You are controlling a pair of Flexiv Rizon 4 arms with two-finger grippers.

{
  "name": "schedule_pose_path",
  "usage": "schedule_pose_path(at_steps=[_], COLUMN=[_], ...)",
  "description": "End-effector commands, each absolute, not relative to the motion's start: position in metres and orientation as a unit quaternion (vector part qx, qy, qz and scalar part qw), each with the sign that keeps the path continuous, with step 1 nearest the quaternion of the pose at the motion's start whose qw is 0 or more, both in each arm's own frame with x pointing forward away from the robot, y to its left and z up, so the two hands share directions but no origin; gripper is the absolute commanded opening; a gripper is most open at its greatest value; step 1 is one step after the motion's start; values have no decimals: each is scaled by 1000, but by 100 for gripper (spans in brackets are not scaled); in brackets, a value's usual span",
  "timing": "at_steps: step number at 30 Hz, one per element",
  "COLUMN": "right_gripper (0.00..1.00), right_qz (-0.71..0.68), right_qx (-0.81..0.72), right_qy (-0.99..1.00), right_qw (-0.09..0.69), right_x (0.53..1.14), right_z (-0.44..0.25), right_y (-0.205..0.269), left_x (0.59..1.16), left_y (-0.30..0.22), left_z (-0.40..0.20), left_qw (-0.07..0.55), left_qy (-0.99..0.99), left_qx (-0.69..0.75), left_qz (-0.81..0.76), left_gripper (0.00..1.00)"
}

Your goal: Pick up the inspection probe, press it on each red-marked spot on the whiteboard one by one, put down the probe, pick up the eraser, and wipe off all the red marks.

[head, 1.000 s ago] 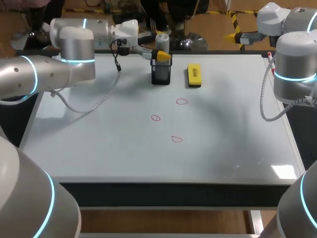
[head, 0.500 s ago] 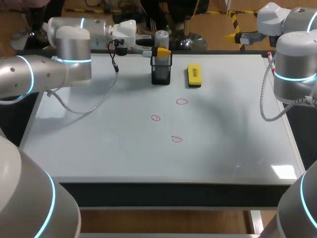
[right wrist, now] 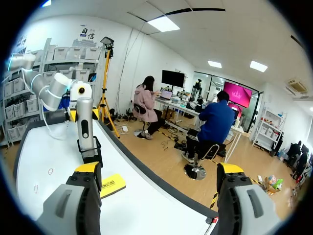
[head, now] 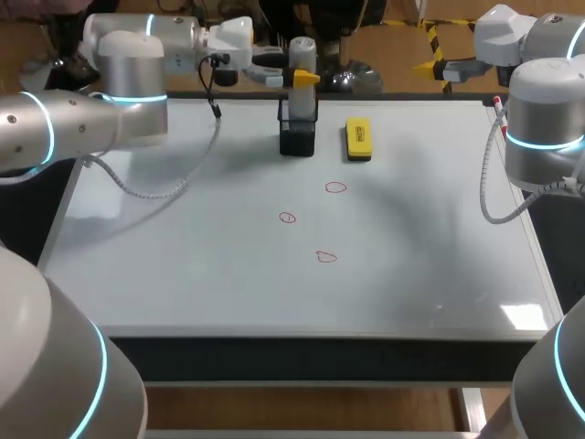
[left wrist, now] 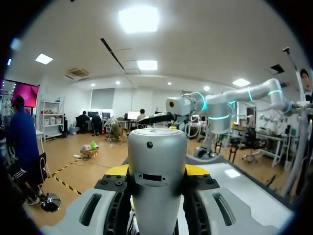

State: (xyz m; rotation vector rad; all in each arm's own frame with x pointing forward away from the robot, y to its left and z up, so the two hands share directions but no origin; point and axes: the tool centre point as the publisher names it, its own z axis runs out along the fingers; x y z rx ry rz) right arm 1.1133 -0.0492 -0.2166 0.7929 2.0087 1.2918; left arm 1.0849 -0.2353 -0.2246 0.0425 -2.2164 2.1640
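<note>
My left end effector is clamped on the probe. Its two yellow tips press on the probe from both sides, a bit below the top. The probe stands straight up, so its long way runs up and down. I think its bottom end is in the black holder. The holder sits at the far edge of the whiteboard, close to the middle.

The three red marks all lie nearer to me than the holder. One is almost straight toward me from it. The other two are a little to the right, one farther from me and one nearer.

The yellow eraser lies flat just to the right of the holder, not touching it.

My right end effector is far off at the right. Its fingers are wide apart with nothing in them.

I think the probe has to go straight up first to get out of the holder. Then it can come toward me to the marks. My left arm is the near one for that.
</note>
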Motion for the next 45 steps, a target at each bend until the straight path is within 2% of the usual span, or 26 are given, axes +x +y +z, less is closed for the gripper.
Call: schedule_pose_path(at_steps=[1,13,22,45], right_gripper=[100,100,100,100], right_qz=[488,488,488,488], right_qx=[300,300,300,300], right_qy=[760,760,760,760], right_qw=[307,307,307,307], right_x=[1114,1114,1114,1114], right_z=[-217,-217,-217,-217], right_y=[-49,-49,-49,-49], left_x=[1074,1069,1060,1060], left_y=[-230,-214,-173,-48], left_z=[-201,-155,-129,-174], left_qw=[10,-7,-22,-61], left_qy=[-726,-725,-711,-713], left_qx=[23,30,10,46], left_qz=[687,688,703,697], left_gripper=[0,0,0,0])
